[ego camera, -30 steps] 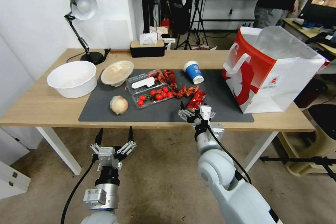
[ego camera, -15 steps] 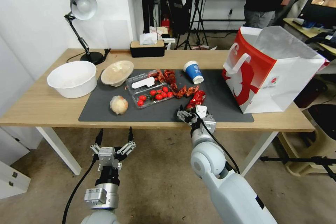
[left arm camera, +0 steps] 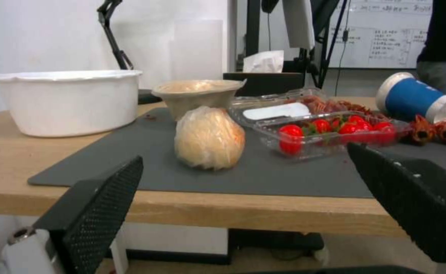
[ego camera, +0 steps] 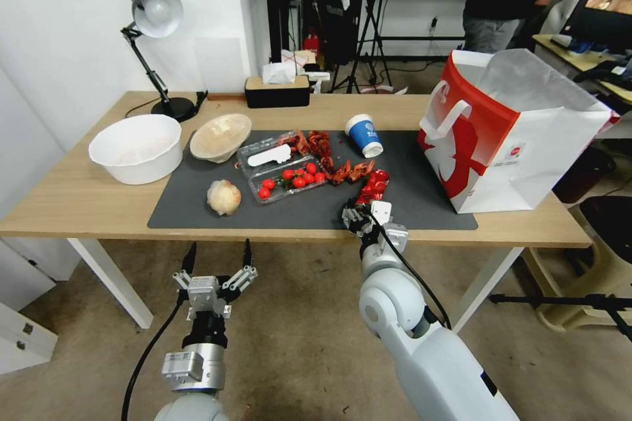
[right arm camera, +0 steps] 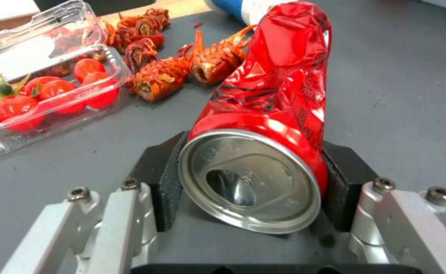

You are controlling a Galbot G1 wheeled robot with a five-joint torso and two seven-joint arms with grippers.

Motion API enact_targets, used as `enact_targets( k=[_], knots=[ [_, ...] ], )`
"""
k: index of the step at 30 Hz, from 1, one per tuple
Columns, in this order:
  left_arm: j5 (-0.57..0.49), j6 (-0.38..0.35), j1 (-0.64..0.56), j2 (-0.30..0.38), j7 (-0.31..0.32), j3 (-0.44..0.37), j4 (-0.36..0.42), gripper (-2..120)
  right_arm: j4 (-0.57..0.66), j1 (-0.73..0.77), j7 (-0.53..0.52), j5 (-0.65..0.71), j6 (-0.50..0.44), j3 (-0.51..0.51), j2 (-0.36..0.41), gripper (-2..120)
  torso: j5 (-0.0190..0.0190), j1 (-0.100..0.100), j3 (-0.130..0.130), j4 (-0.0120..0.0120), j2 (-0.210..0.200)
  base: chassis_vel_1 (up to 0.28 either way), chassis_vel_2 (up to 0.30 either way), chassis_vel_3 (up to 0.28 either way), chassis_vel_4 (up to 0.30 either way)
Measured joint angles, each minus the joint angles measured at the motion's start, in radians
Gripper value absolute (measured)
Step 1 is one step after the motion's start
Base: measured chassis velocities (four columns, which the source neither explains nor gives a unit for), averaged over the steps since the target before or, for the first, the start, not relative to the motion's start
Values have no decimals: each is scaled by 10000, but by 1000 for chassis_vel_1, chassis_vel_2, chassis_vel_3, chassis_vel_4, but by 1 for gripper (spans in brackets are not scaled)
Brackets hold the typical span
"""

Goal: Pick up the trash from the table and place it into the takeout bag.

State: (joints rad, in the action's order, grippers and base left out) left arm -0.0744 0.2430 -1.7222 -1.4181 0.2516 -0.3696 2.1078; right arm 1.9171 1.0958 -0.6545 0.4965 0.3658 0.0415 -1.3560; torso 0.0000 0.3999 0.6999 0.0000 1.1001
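Note:
A crushed red drink can (ego camera: 372,185) (right arm camera: 268,114) lies on the table's dark mat (ego camera: 408,204) near the front edge. My right gripper (ego camera: 364,212) (right arm camera: 253,182) is shut on its open end, one pad on each side. The pale wrinkly ball (ego camera: 224,197) (left arm camera: 209,137), the beige bowl (ego camera: 220,137) (left arm camera: 198,93) and the tipped blue-and-white paper cup (ego camera: 364,135) (left arm camera: 411,97) rest on the mat. The red and white takeout bag (ego camera: 507,138) stands open at the table's right end. My left gripper (ego camera: 217,253) (left arm camera: 244,156) is open just in front of the table's (ego camera: 85,197) front edge, facing the ball.
A clear clamshell of cherry tomatoes (ego camera: 286,177) and red crayfish shells (ego camera: 342,171) lie mid-mat, close to the can. A big white bowl (ego camera: 135,148), a desk lamp (ego camera: 155,13) and a tissue box (ego camera: 276,91) stand along the left and back.
My right gripper has moved down onto the can and its fingers have shut on it. The left arm has stayed still.

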Motion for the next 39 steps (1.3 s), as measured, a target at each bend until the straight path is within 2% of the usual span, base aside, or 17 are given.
enact_targets(
  k=[4,10,13,14,16,18,20,26,32,39],
  knots=[
    [-1,-1,-3,6,28,0,1,100,180,271,256,-418,-234,138,119,51,1,1,1,0,-1,0,0,0,0],
    [0,-1,0,27,35,2,39,100,1282,841,830,-1226,-478,427,624,51,1,0,0,-1,0,0,0,0,0],
    [20,0,-10,1,36,15,58,100,2441,1116,1985,-1721,-1025,1364,1324,51,1,0,0,-3,0,0,0,0,0],
    [20,0,-10,1,36,15,58,100,2441,1116,1985,-1721,-1025,1364,1324,51,1,0,0,-3,0,0,0,0,0],
    [44,9,-24,-18,36,33,63,100,2730,823,2816,-2022,-1607,2001,1716,51,2,1,1,-1,0,0,0,0,0],
    [50,15,-29,-23,35,35,70,100,2786,710,2922,-1966,-1695,2137,1828,51,1,1,1,0,0,0,0,0,0],
    [68,35,-119,-33,-12,68,192,100,2905,140,3115,-1351,-1912,2582,2291,51,0,0,1,-1,-1,0,0,0,0],
    [178,29,-302,-91,-177,64,480,100,2693,-849,2909,-171,-2059,3125,2960,51,2,0,1,1,-1,0,0,0,0],
    [300,95,-487,-115,-331,-16,616,100,2336,-1524,1833,660,-1332,3617,3443,51,2,1,2,0,-1,0,0,0,0],
    [366,111,-497,-229,-347,3,620,100,1902,-1709,1323,1343,-1012,4321,3856,51,2,1,1,-2,-1,0,0,0,0]
  ],
)
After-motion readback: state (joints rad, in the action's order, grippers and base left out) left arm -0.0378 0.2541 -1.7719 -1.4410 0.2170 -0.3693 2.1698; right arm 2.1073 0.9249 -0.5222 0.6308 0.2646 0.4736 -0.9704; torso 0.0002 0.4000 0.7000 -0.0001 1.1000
